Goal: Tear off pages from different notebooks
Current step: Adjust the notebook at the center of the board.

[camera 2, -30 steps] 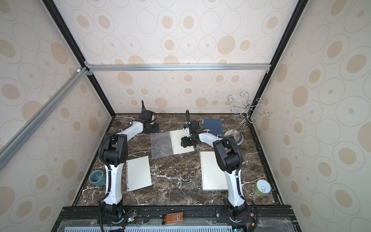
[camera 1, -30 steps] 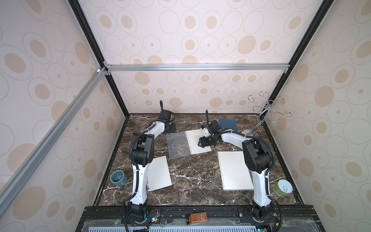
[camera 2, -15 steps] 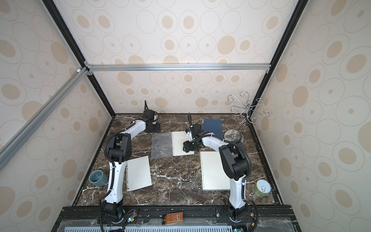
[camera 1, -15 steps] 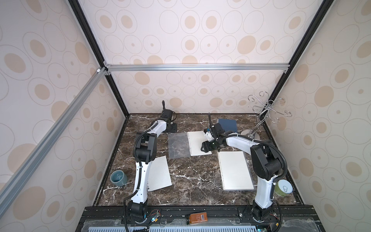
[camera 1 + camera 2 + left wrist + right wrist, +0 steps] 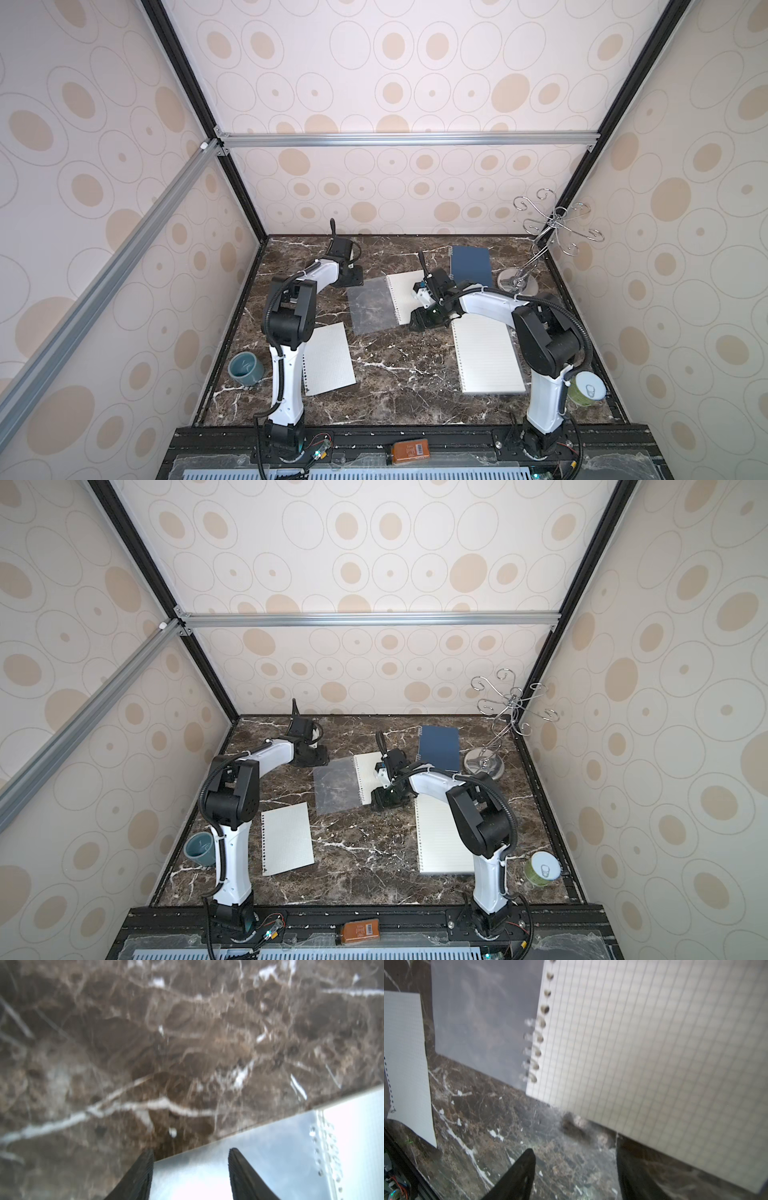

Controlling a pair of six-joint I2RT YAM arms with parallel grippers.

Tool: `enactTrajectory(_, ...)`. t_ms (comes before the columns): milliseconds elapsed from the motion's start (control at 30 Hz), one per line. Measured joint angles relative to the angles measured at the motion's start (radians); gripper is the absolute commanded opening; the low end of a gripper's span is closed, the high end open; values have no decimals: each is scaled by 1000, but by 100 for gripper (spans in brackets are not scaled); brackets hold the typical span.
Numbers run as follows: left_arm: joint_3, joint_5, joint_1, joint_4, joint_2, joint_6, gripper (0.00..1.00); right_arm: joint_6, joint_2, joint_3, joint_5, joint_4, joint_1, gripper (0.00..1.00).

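— While our right gripper (image 5: 575, 1163) is hovering unclenched and empty, the top page (image 5: 654, 1043) of the small notebook (image 5: 401, 295) is lying just ahead of its fingertips.
— Our left gripper (image 5: 190, 1167), fingers apart, is hanging over the clear cover (image 5: 270, 1147); we should be pinning that before pulling.

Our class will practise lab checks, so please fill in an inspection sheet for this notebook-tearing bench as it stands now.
Surface: dark marble table, white-veined.
Job's things: small notebook open, its clear cover flipped flat; larger notebook and blue notebook lying flat; one loose page beside the left arm.
Clutter: teal cup, green can and wire stand at the table's edges.
Grippers: left gripper open over the clear cover's corner; right gripper open at the small notebook's near edge.
Cables: black hoses along both arms, wires at the bases; none seen on the paper.
Surroundings: patterned walls, aluminium frame; nothing seen intruding.
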Motion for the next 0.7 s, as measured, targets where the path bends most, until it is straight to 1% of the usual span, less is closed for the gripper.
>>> enactTrajectory(233,-228,33,-11,91,-143,-43,58,-44,166,240,34,-16,-51,65)
enactTrajectory(400,-351,67,-54,131,-226,-73,58,-55,263,393,19,-38,-95,64)
enactTrajectory(467,-387,82,-80,142,-253,-85,58,-46,279,416,-5,-35,-114,64)
enactTrajectory(567,-429,103,-120,153,-283,-103,58,-16,278,404,-35,-23,-136,64)
enactTrajectory(633,-445,111,-138,157,-295,-113,58,14,263,370,-54,13,-145,65)
enactTrajectory(700,-450,117,-146,160,-298,-121,58,58,231,302,-86,68,-156,65)
